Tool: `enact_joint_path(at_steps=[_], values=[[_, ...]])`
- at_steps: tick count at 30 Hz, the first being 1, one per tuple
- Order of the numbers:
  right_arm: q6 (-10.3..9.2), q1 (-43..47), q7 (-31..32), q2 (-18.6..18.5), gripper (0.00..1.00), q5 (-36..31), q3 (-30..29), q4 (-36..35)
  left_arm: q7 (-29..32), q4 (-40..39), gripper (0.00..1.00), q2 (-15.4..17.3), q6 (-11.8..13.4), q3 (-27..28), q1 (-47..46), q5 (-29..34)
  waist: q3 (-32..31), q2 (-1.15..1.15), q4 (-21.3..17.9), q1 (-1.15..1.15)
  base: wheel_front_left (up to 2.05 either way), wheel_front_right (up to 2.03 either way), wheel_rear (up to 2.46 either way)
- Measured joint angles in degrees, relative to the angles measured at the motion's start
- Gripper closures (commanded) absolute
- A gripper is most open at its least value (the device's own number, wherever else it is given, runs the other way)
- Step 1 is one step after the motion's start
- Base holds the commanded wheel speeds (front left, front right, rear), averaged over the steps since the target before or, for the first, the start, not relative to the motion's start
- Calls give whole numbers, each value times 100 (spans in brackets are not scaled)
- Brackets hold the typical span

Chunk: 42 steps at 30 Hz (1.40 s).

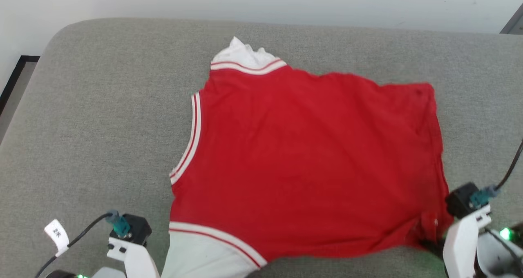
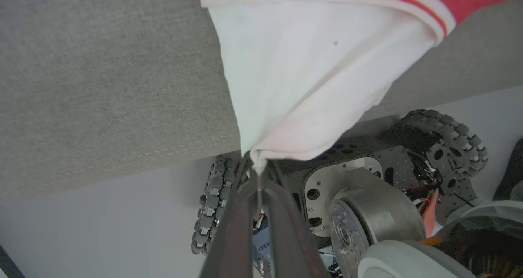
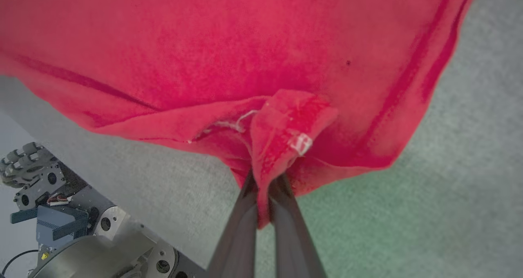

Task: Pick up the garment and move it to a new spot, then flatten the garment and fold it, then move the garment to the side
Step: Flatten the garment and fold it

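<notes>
In the head view, the garment (image 1: 302, 159) lies spread on the grey cushion (image 1: 102, 127), plain red side up, near the front edge. In the left wrist view, the left gripper (image 2: 256, 163) is fully closed on the tip of the white sleeve (image 2: 310, 74). In the right wrist view, the right gripper (image 3: 263, 182) is closed on a bunched red corner.

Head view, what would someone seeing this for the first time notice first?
The red garment lies spread plain side up across the grey cushion. Both grippers pinch it at its near edge. The left gripper is shut on a white sleeve, and the right gripper is shut on a red hem corner.
</notes>
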Motion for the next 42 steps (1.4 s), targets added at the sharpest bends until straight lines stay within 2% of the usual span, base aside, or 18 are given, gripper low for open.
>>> enact_joint_path(at_steps=[5, 11, 15, 18, 24, 28, 33, 38, 42], values=[[1, 499, 404, -60, 100, 133, -285, -613, 142, -287, 100, 220, 148, 23, 115, -109, -2, 0, -13, 0, 0, 0, 0], [0, 545, 439, 182, 100, 140, -804, -1004, 111, -636, 100, 557, 216, 394, -210, -13, 69, 0, -47, 0, 0, 0, 0], [0, 327, 390, 475, 100, -21, -1129, -1173, -13, -665, 100, 705, -24, 679, -817, 287, 155, 0, -80, 0, 0, 0, 0], [0, 43, 391, 687, 100, -256, -1315, -1190, -58, -480, 100, 723, -341, 791, -1356, 557, 239, 0, -108, 0, 0, 0, 0], [0, -790, 261, 1022, 100, -794, -1430, -866, -82, 327, 100, 163, -1087, 746, -2530, 953, 475, 0, -182, 0, 0, 0, 0], [0, -1349, 77, 1293, 100, -1070, -1418, -380, -164, 1263, 100, -449, -1661, 515, -3276, 1225, 670, 0, -229, 0, 0, 0, 0], [0, -1879, -79, 1562, 100, -1346, -1337, 280, -226, 2618, 100, -1145, -2158, 256, -3846, 1315, 916, 0, -293, 0, 0, 0, 0], [0, -2270, -196, 1708, 100, -1652, -1158, 893, -198, 3679, 100, -1586, -2485, 80, -4128, 1273, 1099, 0, -391, 0, 0, 0, 0], [1, -2481, -163, 1862, 100, -1742, -1028, 1266, -98, 4402, 100, -1868, -2622, 13, -4170, 1151, 1180, 0, -467, 0, 0, 0, 0]])
